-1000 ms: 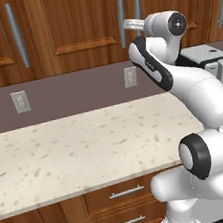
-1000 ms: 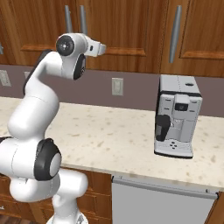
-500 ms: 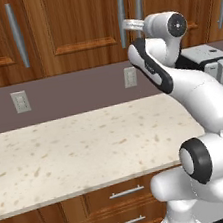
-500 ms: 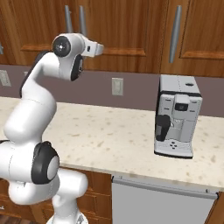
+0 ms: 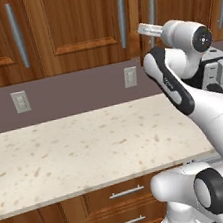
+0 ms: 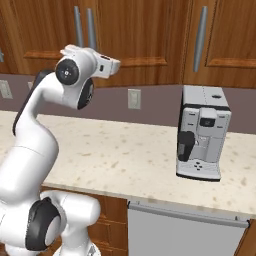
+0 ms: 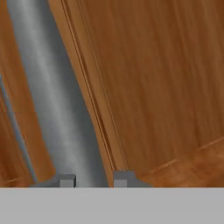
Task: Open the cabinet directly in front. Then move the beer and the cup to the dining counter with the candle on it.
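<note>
The two-finger gripper (image 7: pixel 91 179) is clasping the long brushed-metal bar handle (image 7: pixel 52 96) of the reddish-brown wooden wall cabinet (image 7: pixel 162 78), fingertips (image 7: pixel 124 178) flanking the handle.

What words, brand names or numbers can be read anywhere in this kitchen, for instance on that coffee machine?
None can be read.
The coffee machine has a small dark display and buttons, too small to make out.
The wall outlets and the cabinet are plain.
</note>
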